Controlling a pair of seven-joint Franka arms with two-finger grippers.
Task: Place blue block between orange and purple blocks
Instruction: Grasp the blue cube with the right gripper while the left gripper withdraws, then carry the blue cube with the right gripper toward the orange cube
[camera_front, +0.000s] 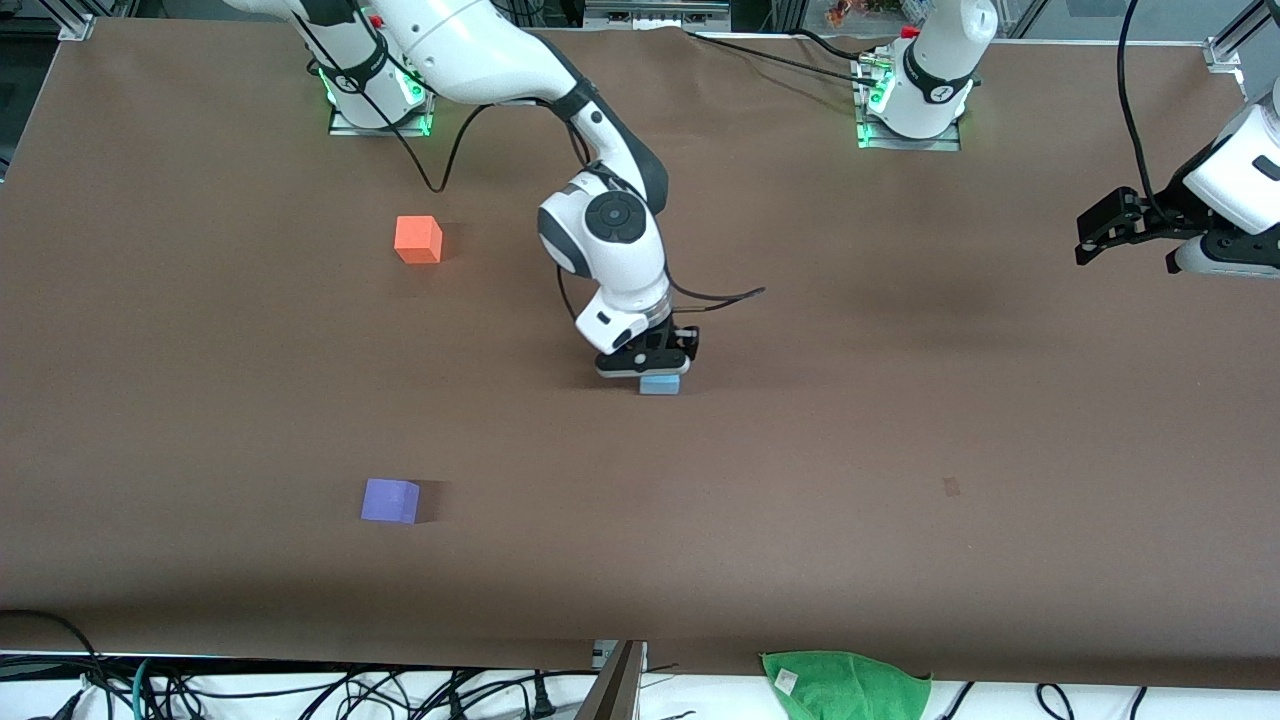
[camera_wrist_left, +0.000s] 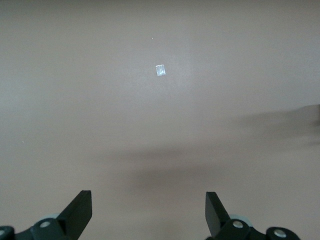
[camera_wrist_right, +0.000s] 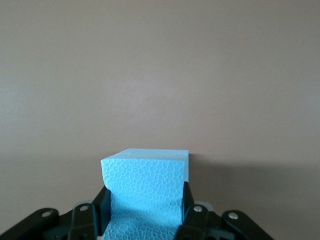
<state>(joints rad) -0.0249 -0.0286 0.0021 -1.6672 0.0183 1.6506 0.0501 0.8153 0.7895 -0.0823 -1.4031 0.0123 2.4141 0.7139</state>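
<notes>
The foam-textured blue block (camera_front: 660, 384), mid-table, is clamped between the right gripper (camera_front: 648, 362) fingers. The matte orange block (camera_front: 418, 240) and purple block (camera_front: 390, 500) lie toward the right arm's end. The left gripper (camera_front: 1100, 235) is held wide open, empty.

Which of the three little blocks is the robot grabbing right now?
The blue block. The right gripper is squeezing it at the table's middle. The orange block and the purple block sit alone, untouched, toward the right arm's end.

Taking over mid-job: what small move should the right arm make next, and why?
Probably carry: the right gripper is shut on the blue block, which looks to be already off the table. The gap between the orange block and purple block lies toward the right arm's end. The left gripper waits, open.
</notes>
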